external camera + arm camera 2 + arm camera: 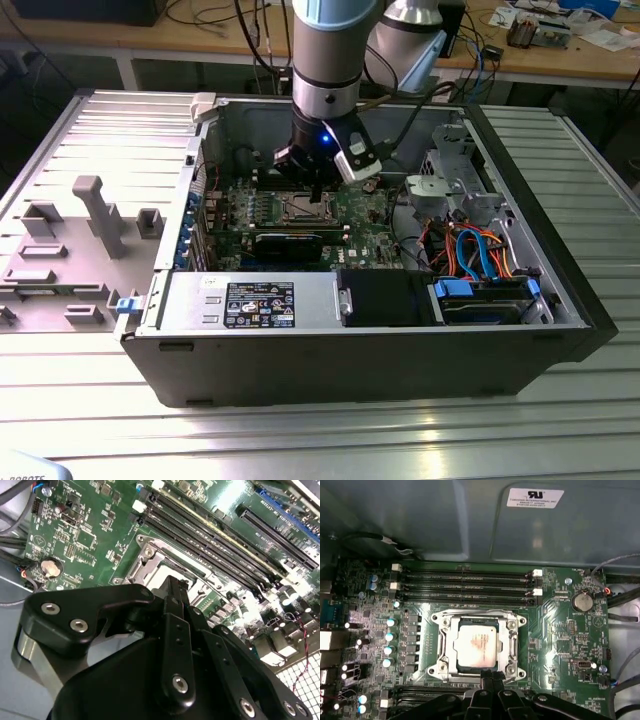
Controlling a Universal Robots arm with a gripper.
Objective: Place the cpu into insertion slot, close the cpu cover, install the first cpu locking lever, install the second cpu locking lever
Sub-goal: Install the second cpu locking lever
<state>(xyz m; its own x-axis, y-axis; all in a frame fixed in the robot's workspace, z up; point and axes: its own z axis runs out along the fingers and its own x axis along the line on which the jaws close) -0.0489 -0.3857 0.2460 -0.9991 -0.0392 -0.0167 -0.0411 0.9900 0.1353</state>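
Inside the open computer case point(560, 300), the gripper point(318, 187) hung over the motherboard point(365, 215), its fingers together and holding nothing. In the first wrist view the cpu point(476, 647) lay seated in the insertion slot point(461, 668), with the cpu cover point(478, 617) down around it. The fingertips point(490, 676) sat at the cover's six o'clock edge. A slip there would likely scrape the board or leave a lever unlatched.

Silver-grey arm point(325, 60), pale blue joint cap, lit blue light; black screw-studded tool point(490, 677).
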